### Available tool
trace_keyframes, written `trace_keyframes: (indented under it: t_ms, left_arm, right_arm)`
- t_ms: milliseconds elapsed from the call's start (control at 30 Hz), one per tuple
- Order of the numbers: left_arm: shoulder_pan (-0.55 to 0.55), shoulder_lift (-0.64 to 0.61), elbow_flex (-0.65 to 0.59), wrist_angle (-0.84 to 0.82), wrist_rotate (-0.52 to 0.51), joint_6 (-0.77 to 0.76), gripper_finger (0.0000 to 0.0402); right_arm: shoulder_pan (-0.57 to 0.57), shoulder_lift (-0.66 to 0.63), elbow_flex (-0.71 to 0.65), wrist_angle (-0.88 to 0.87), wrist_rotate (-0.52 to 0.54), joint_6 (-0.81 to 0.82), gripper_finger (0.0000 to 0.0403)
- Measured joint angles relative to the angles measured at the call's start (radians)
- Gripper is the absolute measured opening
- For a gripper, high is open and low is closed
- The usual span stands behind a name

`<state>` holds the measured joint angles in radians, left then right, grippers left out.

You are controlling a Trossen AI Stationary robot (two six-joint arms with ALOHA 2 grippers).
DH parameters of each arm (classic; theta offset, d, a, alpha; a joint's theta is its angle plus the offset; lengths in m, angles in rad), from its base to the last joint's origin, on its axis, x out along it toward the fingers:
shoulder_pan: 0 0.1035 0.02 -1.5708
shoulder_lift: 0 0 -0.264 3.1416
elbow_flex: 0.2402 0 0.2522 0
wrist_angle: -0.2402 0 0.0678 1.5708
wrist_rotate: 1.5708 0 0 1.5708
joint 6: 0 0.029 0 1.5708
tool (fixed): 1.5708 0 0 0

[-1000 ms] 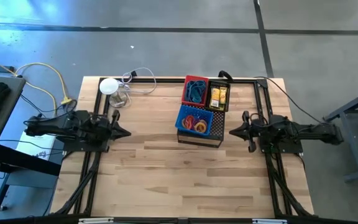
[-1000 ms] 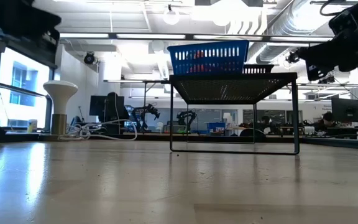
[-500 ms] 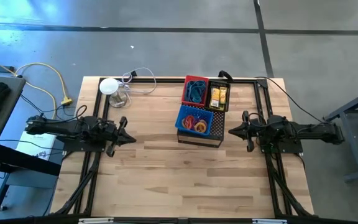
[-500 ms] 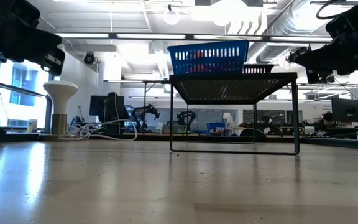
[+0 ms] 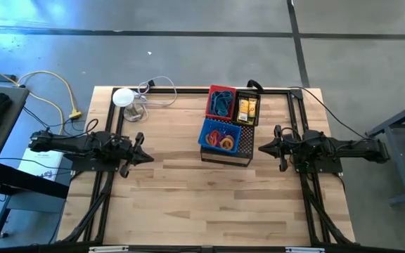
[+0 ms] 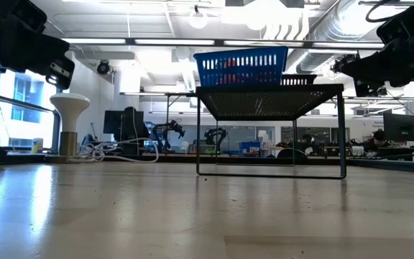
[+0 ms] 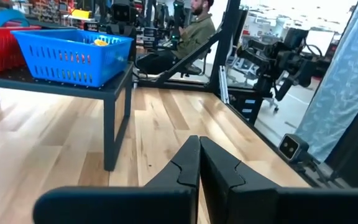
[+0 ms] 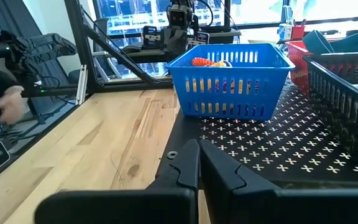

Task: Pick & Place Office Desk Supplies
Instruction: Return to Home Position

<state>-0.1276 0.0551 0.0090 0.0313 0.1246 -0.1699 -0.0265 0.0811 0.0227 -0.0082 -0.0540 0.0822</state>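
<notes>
Looks like the sorting's done: the supplies (image 5: 225,143) sit in the blue basket (image 5: 203,133), red basket (image 5: 209,102) and black basket (image 5: 258,109) up on the shelf (image 5: 223,159), upper middle of the high view. The right claw (image 5: 262,148) is just beside the shelf's right edge, pointing at it; the left claw (image 5: 146,156) is well apart at middle left. Both are pinched narrow on nothing, so I'd guess all that's left is backing off, right arm minding the shelf
</notes>
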Motion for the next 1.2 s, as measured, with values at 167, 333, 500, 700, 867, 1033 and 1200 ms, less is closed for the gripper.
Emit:
trace_keyframes:
  t_ms: [167,333,500,700,867,1033,1200]
  left_arm:
    - [0.0,0.0,-0.001,0.0,0.0,-0.014,0.0]
    - [0.0,0.0,-0.001,0.0,-0.001,-0.012,0.0]
    - [0.0,0.0,-0.001,0.0,-0.002,-0.014,0.0]
    - [0.0,0.0,-0.001,-0.001,-0.002,-0.014,0.0]
    - [0.0,0.0,-0.001,-0.001,-0.002,-0.014,0.0]
    - [0.0,0.0,-0.001,-0.001,-0.002,-0.014,0.0]
    - [0.0,0.0,-0.001,-0.001,-0.002,-0.014,0.0]
  right_arm:
    - [0.0,0.0,0.0,0.0,0.0,0.0,0.0003]
    - [0.0,0.0,0.0,0.0,0.0,0.0,0.0003]
    - [0.0,0.0,-0.001,0.0,0.0,0.0,0.0003]
    - [0.0,0.0,-0.001,0.0,0.0,0.0,0.0003]
    - [0.0,0.0,-0.001,0.0,0.0,0.0,0.0003]
    - [0.0,0.0,-0.001,0.0,0.0,0.0,0.0003]
    - [0.0,0.0,-0.001,0.0,0.0,0.0,0.0003]
